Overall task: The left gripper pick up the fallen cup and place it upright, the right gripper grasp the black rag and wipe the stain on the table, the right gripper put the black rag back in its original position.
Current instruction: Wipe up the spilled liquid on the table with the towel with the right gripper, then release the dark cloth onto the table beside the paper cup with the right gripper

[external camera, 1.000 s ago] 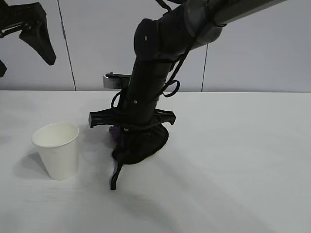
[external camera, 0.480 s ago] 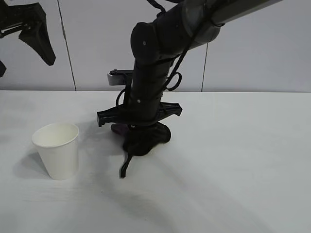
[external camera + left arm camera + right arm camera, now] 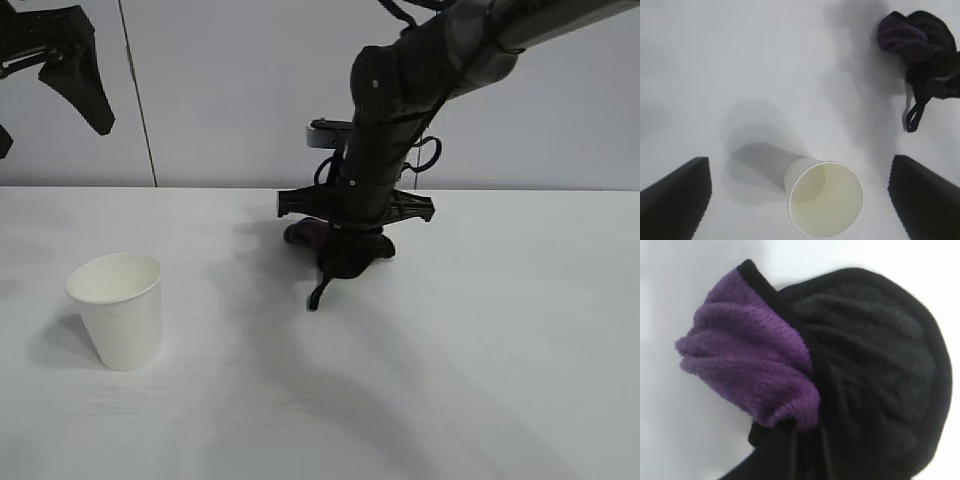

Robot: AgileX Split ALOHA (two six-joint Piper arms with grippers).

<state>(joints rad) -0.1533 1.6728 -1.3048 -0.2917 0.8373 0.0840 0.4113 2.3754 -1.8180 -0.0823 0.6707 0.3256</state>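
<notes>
The white paper cup (image 3: 115, 310) stands upright on the table (image 3: 500, 350) at the left, mouth up. My left gripper (image 3: 52, 135) hangs open high above it at the upper left. In the left wrist view the cup (image 3: 824, 204) sits below and between the spread fingers (image 3: 677, 200). My right gripper (image 3: 347, 243) points down at mid-table, shut on the black rag (image 3: 358, 255). The rag's purple part (image 3: 303, 235) bulges to the left and its tail strip (image 3: 318, 293) dangles to the tabletop. The right wrist view is filled by the rag (image 3: 865, 380). The stain is out of view.
The thick black right arm (image 3: 470, 40) reaches in from the upper right. Grey wall panels (image 3: 220, 90) stand behind the table's far edge. Bare tabletop lies in front of and to the right of the rag.
My right gripper has carried the rag to the right and toward the back of the table, away from the cup. The cup and left gripper have not moved.
</notes>
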